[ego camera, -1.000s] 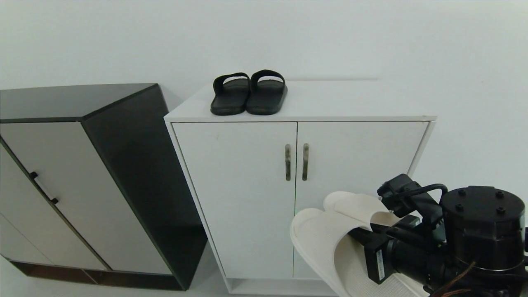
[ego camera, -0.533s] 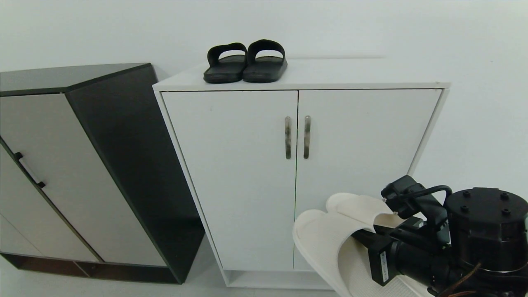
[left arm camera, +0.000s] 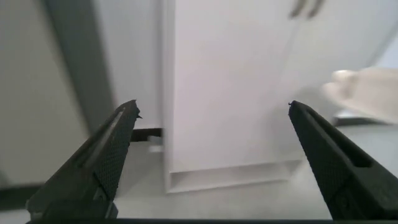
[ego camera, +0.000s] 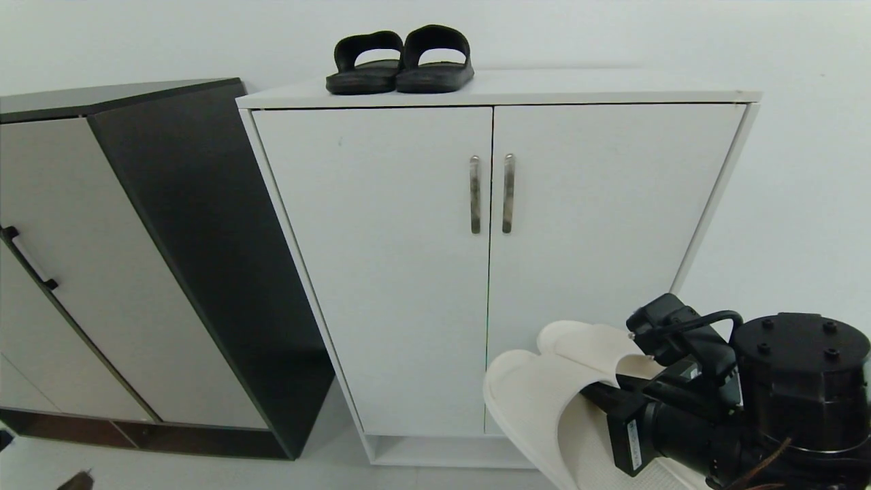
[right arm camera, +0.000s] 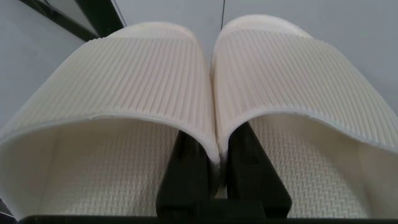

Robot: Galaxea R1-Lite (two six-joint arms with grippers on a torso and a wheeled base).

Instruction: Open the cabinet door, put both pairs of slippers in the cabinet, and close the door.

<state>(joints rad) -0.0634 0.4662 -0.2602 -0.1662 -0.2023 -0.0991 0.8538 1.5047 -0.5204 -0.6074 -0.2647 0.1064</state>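
Nearest, the cream slippers (ego camera: 544,388) are held side by side, toes toward the cabinet (ego camera: 381,272). The right pincer (right arm camera: 216,177) is clamped on their touching inner walls, while the left pincer (left arm camera: 212,106) is spread apart and empty, low by the cabinet's left front corner. Both doors are shut, and the upright handles (ego camera: 474,194) at the centre seam lie above both pincers, so the free left arm is judged best for the pull. Farthest, the black slippers (ego camera: 401,61) are set on the cabinet's top surface.
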